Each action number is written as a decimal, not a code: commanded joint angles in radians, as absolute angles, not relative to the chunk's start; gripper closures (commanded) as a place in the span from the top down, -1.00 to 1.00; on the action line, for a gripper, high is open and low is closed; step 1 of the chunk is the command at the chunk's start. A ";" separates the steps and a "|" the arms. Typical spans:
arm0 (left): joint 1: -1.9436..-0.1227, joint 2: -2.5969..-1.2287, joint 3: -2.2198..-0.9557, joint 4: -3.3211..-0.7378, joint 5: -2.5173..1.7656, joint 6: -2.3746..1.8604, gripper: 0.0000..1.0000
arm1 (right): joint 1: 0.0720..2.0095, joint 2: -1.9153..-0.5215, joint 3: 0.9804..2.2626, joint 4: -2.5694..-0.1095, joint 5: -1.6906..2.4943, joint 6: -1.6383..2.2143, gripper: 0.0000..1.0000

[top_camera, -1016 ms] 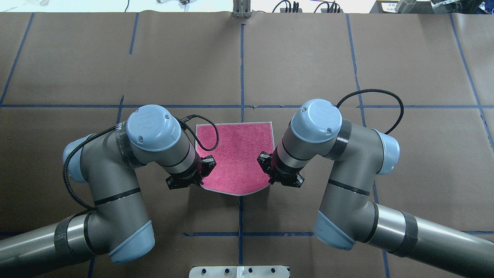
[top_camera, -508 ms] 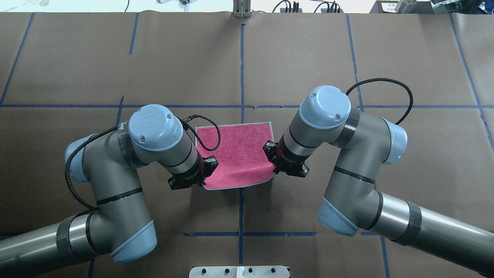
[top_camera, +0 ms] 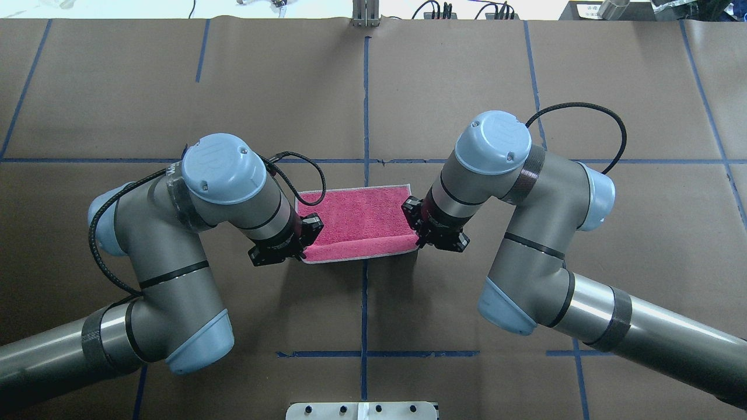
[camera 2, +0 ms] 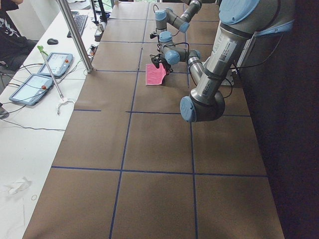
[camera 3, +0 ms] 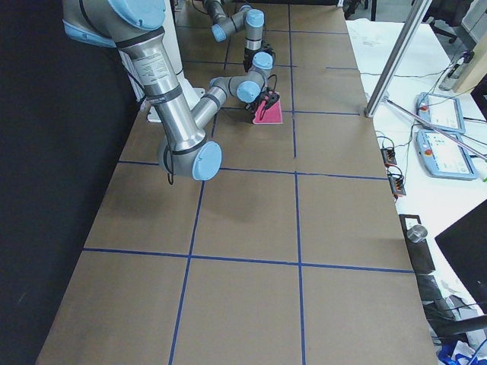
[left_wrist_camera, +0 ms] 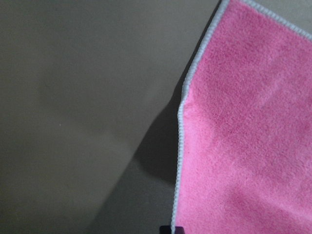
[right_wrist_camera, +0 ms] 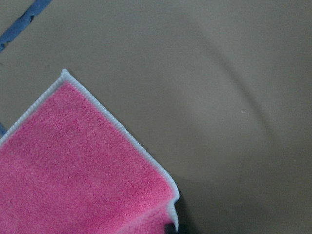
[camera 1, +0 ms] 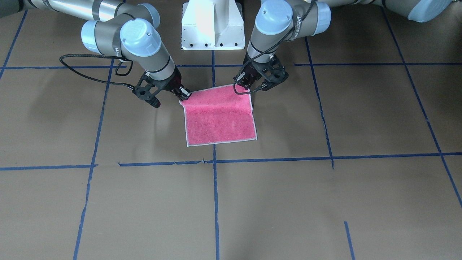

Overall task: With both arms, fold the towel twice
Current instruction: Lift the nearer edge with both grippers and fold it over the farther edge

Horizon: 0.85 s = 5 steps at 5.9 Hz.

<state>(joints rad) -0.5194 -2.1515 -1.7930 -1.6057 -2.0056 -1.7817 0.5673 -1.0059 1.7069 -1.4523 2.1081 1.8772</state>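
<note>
Underside of towel (top_camera: pixel 356 220) — unseen

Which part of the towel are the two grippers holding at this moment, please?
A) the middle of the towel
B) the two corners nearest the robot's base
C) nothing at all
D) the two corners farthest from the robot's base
B: in the front-facing view the left gripper and the right gripper each pinch a corner of the towel on the side of the white base, and that edge is lifted while the far edge lies flat.

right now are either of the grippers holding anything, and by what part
Both hold the towel. The left gripper and the right gripper each pinch one corner of its raised edge, the one nearest the robot.
</note>
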 commanded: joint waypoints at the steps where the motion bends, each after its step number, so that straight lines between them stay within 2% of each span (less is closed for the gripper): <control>1: -0.554 -2.158 -1.738 -1.669 -2.031 -1.787 -1.00 | 0.581 -0.980 1.684 -1.453 2.118 1.878 -1.00; 5: -0.574 -2.192 -1.634 -1.731 -2.037 -1.798 -1.00 | 0.613 -0.919 1.588 -1.448 2.126 1.870 -1.00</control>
